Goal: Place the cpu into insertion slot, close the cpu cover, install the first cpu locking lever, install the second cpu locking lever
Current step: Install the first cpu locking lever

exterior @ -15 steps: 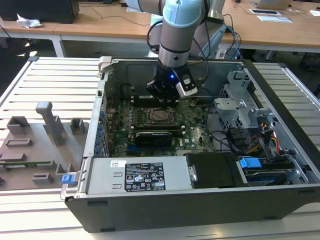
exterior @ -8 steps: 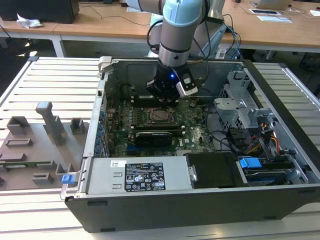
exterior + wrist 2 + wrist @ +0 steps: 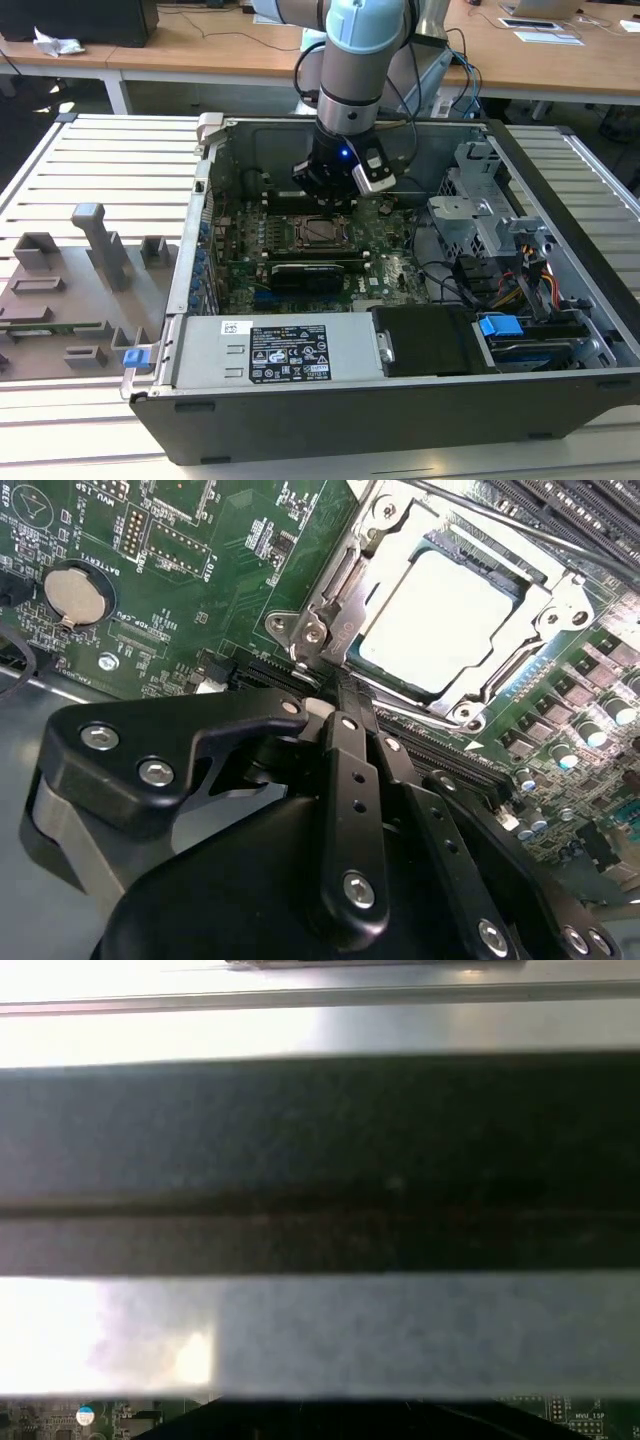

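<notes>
The cpu (image 3: 440,620), a pale silver square, lies flat in the insertion slot (image 3: 512,577), whose black inside shows along one edge of the chip. The cpu cover (image 3: 338,592), a silver frame, lies down around the chip. In the exterior view the slot (image 3: 322,232) sits mid-board inside the open computer case. My gripper (image 3: 343,688) stands just off one corner of the cover, beside its screw tab (image 3: 314,632). Its black fingers (image 3: 350,780) are pressed together. In the exterior view the gripper (image 3: 328,195) hangs just behind the slot. A thin metal lever rod (image 3: 520,525) runs along the socket's far side.
Long black memory slots (image 3: 590,510) run past the socket. A coin battery (image 3: 72,592) sits on the green board. In the case are a grey power supply (image 3: 270,355) and a drive cage (image 3: 480,215). A grey fixture plate (image 3: 70,290) lies at the exterior view's left.
</notes>
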{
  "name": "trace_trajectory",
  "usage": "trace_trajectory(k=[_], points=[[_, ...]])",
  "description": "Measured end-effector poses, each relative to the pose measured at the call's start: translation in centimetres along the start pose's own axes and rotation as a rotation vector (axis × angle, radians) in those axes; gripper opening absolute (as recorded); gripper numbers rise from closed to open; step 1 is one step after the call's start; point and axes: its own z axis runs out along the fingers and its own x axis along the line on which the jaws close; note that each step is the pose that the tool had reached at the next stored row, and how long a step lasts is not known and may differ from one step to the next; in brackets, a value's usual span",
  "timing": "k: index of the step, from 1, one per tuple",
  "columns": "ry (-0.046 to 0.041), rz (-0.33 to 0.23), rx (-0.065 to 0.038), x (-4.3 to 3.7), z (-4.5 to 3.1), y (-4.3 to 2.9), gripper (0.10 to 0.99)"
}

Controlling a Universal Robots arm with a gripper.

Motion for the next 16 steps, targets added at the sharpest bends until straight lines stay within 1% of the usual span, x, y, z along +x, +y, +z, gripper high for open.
trace_trajectory(k=[2, 3, 4, 5, 9, 12, 13, 14, 15, 16], points=[[-0.0005, 0.0, 0.003, 0.02, -0.17, 0.01, 0.106], [-0.0007, 0.0, 0.004, 0.04, -0.32, 0.03, 0.106], [-0.0009, 0.0, 0.004, 0.05, -0.32, -0.02, 0.106], [-0.001, 0.0, 0.004, 0.05, -0.22, -0.09, 0.106], [0.0004, 0.0, 0.016, 0.02, 0.26, -0.19, 0.106], [0.0006, 0.001, 0.017, -0.07, 0.27, -0.2, 0.106], [0.0005, 0.0, 0.008, -0.08, 0.26, -0.21, 0.106], [0.0001, -0.001, -0.015, -0.12, 0.34, -0.16, 0.106], [0.0004, -0.002, -0.025, -0.11, 0.33, -0.17, 0.106], [0.0007, -0.001, -0.025, -0.1, 0.29, -0.17, 0.106]])
